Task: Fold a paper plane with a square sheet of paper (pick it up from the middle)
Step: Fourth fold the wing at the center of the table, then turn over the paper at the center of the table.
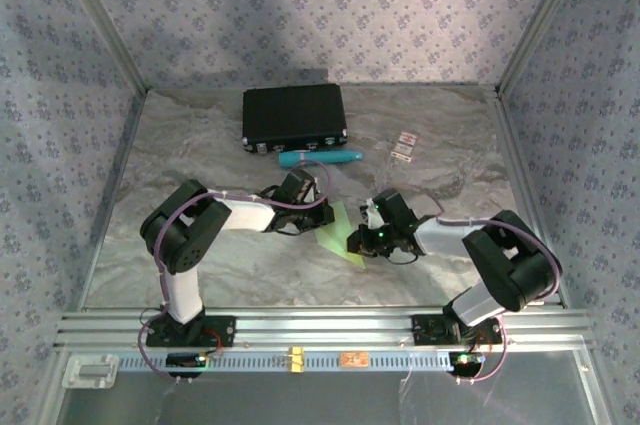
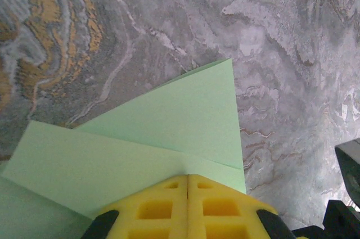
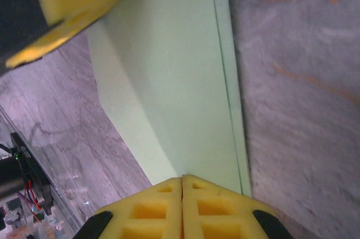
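With left jaws shut, pads together, tips down on the folded square sheet of paper (image 2: 169,132), and right jaws slightly open against its long layered edge, pinching nothing visible, press flat and slide along the crease, keeping layers aligned at the centre of the surface (image 1: 200,145). Toward twelve o'clock, note black case (image 1: 294,115) closed, contents hidden, with teal tube (image 1: 318,157) at its six o'clock.

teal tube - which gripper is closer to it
Left. The left gripper is just on the near side of the teal tube, at the green paper. The right gripper is at the paper's right side, farther from the tube.
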Available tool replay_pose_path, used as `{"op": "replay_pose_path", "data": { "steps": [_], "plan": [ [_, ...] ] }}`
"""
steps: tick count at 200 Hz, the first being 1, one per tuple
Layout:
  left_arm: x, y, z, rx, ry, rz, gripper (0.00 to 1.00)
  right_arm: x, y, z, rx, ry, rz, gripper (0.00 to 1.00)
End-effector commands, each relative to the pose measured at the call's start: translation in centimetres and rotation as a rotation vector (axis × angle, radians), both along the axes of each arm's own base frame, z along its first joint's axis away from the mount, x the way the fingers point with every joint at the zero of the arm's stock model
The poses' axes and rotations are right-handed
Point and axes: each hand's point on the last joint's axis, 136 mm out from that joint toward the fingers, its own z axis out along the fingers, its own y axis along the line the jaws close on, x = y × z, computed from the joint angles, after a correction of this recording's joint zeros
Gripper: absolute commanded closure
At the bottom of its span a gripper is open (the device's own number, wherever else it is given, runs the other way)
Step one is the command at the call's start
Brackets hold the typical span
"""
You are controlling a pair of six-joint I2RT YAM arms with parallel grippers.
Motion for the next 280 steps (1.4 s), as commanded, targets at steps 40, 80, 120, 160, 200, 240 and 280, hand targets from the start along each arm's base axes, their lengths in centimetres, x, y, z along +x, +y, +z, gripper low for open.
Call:
{"op": "replay_pose_path", "data": {
  "steps": [40,80,120,160,200,240,280],
  "plan": [
    [-0.7,2.1,-3.3,0.098,0.070,0.031,0.96,-5.3,-4.1,-1.4,-0.081,0.077,-0.019,0.89],
    [-0.8,1.8,-2.9,0.080,0.072,0.029,0.96,-4.6,-4.4,1.1,-0.051,0.027,-0.070,0.81],
    [-0.8,1.7,-2.9,0.071,0.092,0.044,0.96,-4.0,-4.6,1.9,-0.030,0.078,-0.185,0.63],
    [-0.8,1.6,-2.7,0.047,0.104,0.055,0.96,-4.4,-4.4,1.9,-0.018,0.138,-0.201,0.62],
    [-0.8,1.9,-2.7,0.043,0.111,0.069,0.96,-4.3,-4.2,1.9,0.004,0.158,-0.216,0.59],
    [-0.7,1.9,-2.5,0.022,0.117,0.074,0.96,-4.2,-4.0,1.8,0.015,0.177,-0.221,0.60],
    [-0.7,1.8,-2.6,0.009,0.129,0.074,0.96,-4.0,-3.5,1.7,0.032,0.180,-0.203,0.61]
  ]
}}
